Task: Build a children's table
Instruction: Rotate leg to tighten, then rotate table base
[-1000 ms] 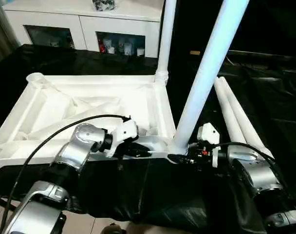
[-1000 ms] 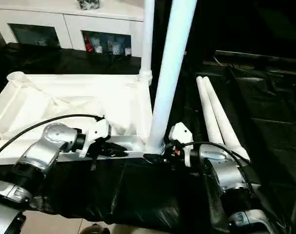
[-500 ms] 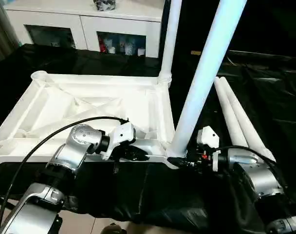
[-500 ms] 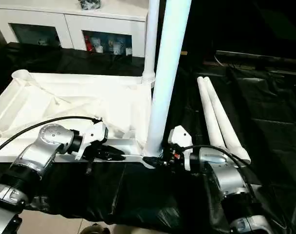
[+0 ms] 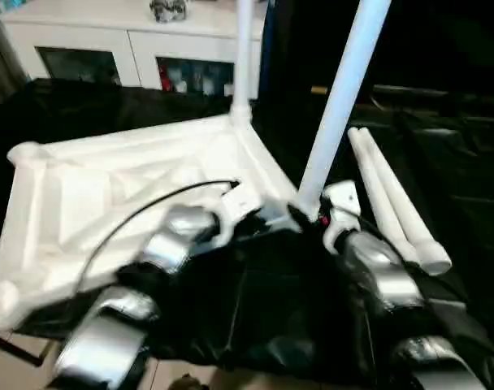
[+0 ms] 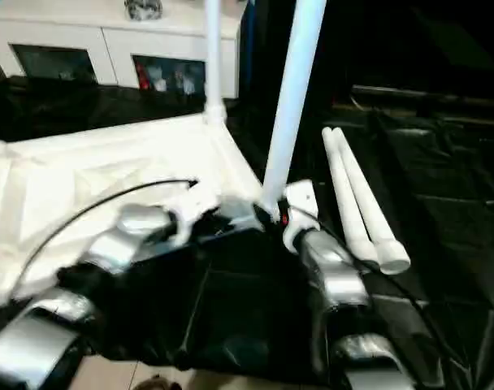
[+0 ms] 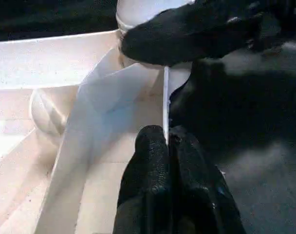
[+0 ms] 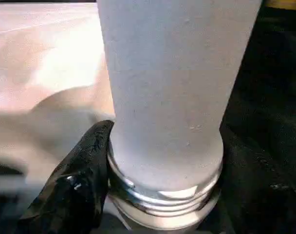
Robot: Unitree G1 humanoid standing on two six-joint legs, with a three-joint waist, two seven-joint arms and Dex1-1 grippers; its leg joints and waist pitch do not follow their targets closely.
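The white table top lies upside down on the black cloth, ribs up, skewed to my view. One white leg stands upright in its far right corner socket. A second leg stands in the near right corner. My right gripper holds this leg at its threaded base, one black finger pressed against the collar. My left gripper is shut on the thin near rim of the top, just beside that corner. Two more legs lie side by side on the cloth at the right.
The black-draped work surface hangs over its front edge between my forearms. A white cabinet with glass doors stands behind the table top. The loose legs lie close to my right forearm.
The table top has swung round: its right side has moved away from me and its left side has come nearer. Both grippers moved with the near right corner. The view shifted too.
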